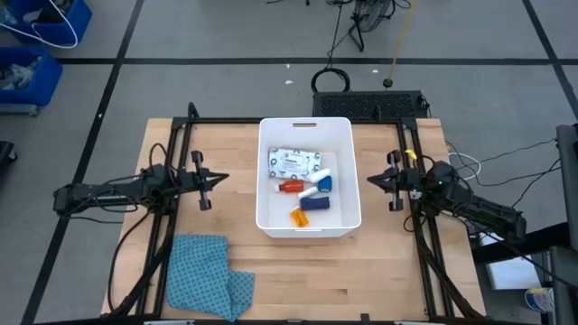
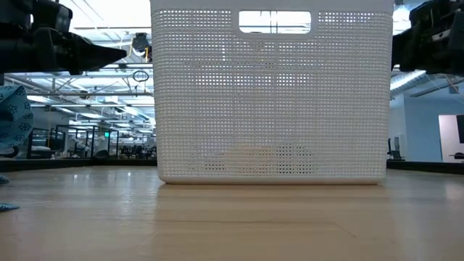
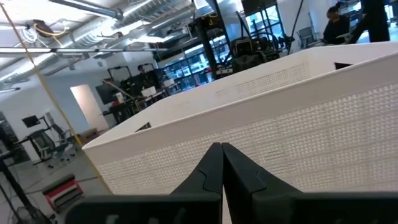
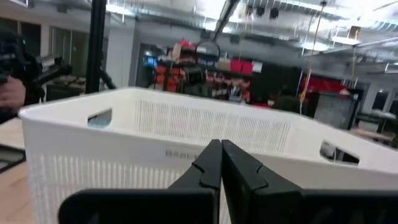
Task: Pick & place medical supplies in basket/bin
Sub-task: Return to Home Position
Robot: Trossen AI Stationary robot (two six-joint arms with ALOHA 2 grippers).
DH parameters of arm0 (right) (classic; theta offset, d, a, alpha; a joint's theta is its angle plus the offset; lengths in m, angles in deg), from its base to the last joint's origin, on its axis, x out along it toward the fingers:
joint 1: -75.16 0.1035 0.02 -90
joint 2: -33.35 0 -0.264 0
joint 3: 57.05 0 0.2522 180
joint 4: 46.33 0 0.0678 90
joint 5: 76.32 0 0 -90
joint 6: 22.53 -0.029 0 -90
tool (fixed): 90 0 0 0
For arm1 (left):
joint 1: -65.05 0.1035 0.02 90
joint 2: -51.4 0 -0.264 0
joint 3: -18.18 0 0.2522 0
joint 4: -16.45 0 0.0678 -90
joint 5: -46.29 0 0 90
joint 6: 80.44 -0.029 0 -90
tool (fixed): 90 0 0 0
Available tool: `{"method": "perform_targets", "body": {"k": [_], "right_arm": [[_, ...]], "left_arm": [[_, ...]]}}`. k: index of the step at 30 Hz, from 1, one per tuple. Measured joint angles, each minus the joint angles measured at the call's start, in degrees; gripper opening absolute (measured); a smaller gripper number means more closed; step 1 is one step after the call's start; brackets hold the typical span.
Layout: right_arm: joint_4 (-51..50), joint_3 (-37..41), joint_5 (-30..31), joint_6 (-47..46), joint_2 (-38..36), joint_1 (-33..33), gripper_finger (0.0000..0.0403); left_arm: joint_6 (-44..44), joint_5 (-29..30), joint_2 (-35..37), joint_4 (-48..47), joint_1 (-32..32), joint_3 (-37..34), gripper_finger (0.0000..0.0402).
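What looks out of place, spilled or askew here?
Nothing spilled: the supplies lie inside the bin, which sits square. The left gripper and right gripper flank it, shut. Only the cloth lies crumpled outside, on the left gripper's side.

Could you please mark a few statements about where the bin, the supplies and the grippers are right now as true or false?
1. The left gripper and right gripper are both outside the white bin, one at each side. True.
2. The orange pill bottle lies outside the bin. False: it is inside.
3. Both grippers are shut and hold nothing. True.
4. The blue patterned cloth is in the bin. False: it lies on the table, on the left arm's side.
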Motion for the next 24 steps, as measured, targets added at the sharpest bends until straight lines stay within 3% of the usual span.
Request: {"method": "perform_targets", "body": {"k": [24], "right_arm": [[2.4,0.1,-1.7,-4.3,0.3,0.0,0.0000]], "left_arm": [[1.4,0.0,-0.1,0.1,0.1,0.0,0.0022]]}}
